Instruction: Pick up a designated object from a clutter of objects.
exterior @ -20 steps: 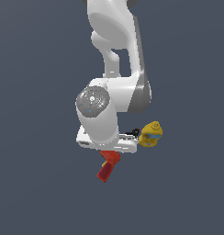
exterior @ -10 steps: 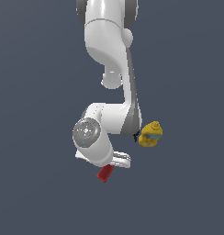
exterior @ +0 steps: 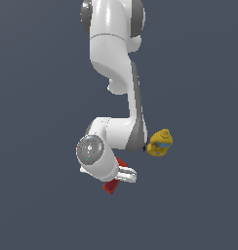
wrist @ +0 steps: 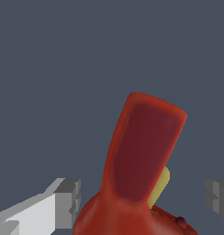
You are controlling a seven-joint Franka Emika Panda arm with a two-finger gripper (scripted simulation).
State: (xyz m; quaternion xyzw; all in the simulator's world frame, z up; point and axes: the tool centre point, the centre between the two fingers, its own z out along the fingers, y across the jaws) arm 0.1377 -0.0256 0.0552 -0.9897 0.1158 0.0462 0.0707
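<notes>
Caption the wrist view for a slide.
Open gripper straddling the red L-shaped toy power drill, its fingers apart from the drill's sides.

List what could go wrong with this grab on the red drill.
1. In the wrist view the gripper is open, its fingers apart from the red drill; closing off-centre might twist the drill away.
2. The yellow bottle sits close beside the arm; a swing could knock it.

surface: flat grey ground | on it: red drill, yellow bottle
</notes>
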